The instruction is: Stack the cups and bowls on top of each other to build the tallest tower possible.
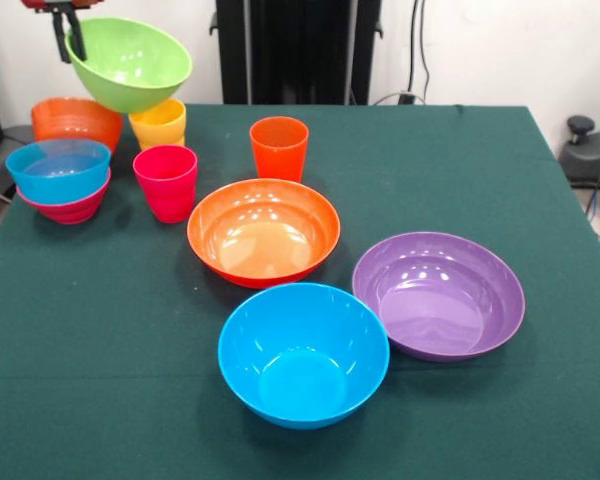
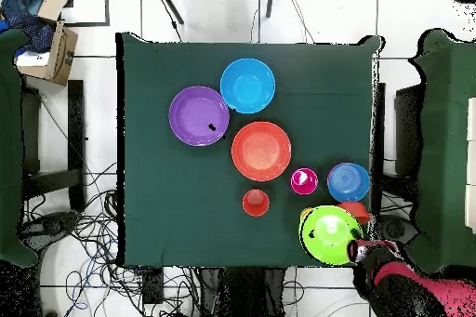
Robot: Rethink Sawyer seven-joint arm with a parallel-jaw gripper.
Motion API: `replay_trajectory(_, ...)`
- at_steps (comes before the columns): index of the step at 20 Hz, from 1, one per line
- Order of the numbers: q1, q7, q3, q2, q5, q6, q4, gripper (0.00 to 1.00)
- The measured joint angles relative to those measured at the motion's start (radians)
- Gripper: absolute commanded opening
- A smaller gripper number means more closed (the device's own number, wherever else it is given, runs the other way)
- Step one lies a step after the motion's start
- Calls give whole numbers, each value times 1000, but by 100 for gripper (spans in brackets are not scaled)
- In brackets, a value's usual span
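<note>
My gripper [image 1: 68, 40] is at the far left corner, shut on the rim of the lime green bowl [image 1: 130, 62]. It holds the bowl tilted just over the yellow cup [image 1: 158, 124], and the bowl's underside meets the cup's rim. The gripper [image 2: 358, 250] and the green bowl [image 2: 330, 231] also show in the overhead view. The red-pink cup [image 1: 165, 180] and the orange cup [image 1: 279, 147] stand upright. The translucent blue bowl [image 1: 58, 168] sits nested in the magenta bowl [image 1: 70, 210]. The translucent orange bowl [image 1: 75, 120] stands behind them. The large orange bowl [image 1: 264, 230], the blue bowl [image 1: 303, 352] and the purple bowl [image 1: 438, 293] lie apart.
The green tablecloth [image 1: 500, 170] covers the table. The robot's black pedestal [image 1: 295, 50] stands at the far edge. Cables [image 2: 84, 230] lie on the floor beside the table.
</note>
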Motion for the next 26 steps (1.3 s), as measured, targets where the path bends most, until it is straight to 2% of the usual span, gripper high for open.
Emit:
replay_trajectory(6,-48,-115,13,12,36,38,-22,0)
replay_trajectory(11,-54,-155,13,12,42,58,-46,0)
replay_trajectory(26,-22,-158,10,67,41,62,-144,0)
